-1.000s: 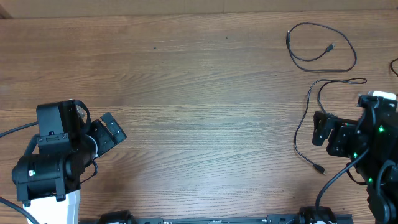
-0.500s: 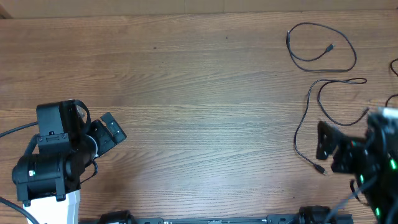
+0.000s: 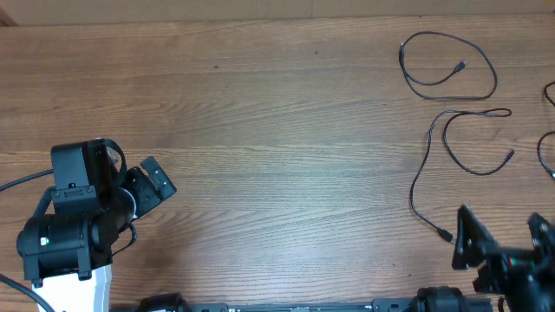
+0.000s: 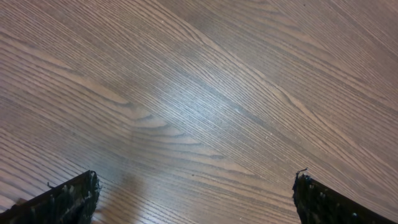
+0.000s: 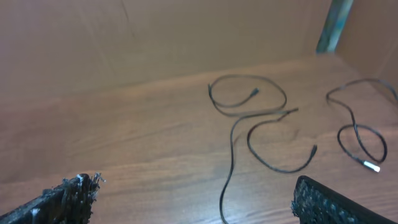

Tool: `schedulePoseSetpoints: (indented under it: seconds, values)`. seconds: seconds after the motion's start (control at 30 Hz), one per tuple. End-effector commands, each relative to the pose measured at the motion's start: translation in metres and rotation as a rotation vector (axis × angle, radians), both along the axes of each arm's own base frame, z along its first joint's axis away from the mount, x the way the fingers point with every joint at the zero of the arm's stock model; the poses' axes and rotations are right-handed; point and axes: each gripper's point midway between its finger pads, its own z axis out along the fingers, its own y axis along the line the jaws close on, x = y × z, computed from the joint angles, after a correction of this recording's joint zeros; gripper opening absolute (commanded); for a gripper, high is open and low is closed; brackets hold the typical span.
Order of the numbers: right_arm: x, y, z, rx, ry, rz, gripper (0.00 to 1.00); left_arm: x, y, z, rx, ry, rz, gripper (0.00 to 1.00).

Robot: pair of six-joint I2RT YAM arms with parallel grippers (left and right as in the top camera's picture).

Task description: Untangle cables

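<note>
**Both jaws wide open, nothing held; cables [image 3: 419, 173] lie at frame right**

Overhead: the left gripper [image 3: 149, 184] sits at lower left over bare table [image 3: 277, 156], and I can't judge its jaws from this angle. The right gripper [image 3: 501, 224] is at the lower right corner, jaws spread, empty. I see three cords, none crossing. The looped cable [image 3: 401, 54] is at upper right. The long cable [image 3: 419, 173] is below it, its lower plug just beside the right gripper's left-hand finger; I can't tell if they touch. The third cable [image 3: 540, 154] is cut off by the right edge.

Left wrist: fingers [image 4: 62, 199] in the two bottom corners, far apart, only wood grain between.

Right wrist: fingers [image 5: 326, 202] in the bottom corners, spread, gripping nothing. Looped cable [image 5: 210, 93] upper centre, long cable [image 5: 231, 149] running down mid-frame, third cable [image 5: 371, 165] at right, apart from the others.
</note>
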Motion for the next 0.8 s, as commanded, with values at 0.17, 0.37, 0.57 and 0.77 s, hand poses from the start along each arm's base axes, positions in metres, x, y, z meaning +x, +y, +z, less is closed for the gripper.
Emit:
schedulePoseSetpoints:
  seconds: [0.17,0.37,0.57,0.77]
  values:
    - [-0.040,0.000,0.053,-0.006,-0.321,0.007,1.00,0.001,0.002,0.005,0.011,-0.013,-0.009,1.00]
    - [-0.057,0.000,0.071,-0.001,-0.435,0.006,1.00,0.001,0.002,0.005,0.011,-0.013,-0.009,1.00]
    - [-0.065,0.000,0.070,0.001,-0.518,0.006,1.00,0.001,0.002,0.005,0.011,-0.013,-0.009,0.99]
    - [-0.075,0.002,0.056,0.002,-0.578,0.016,1.00,0.001,0.002,0.005,0.011,-0.013,-0.009,0.99]
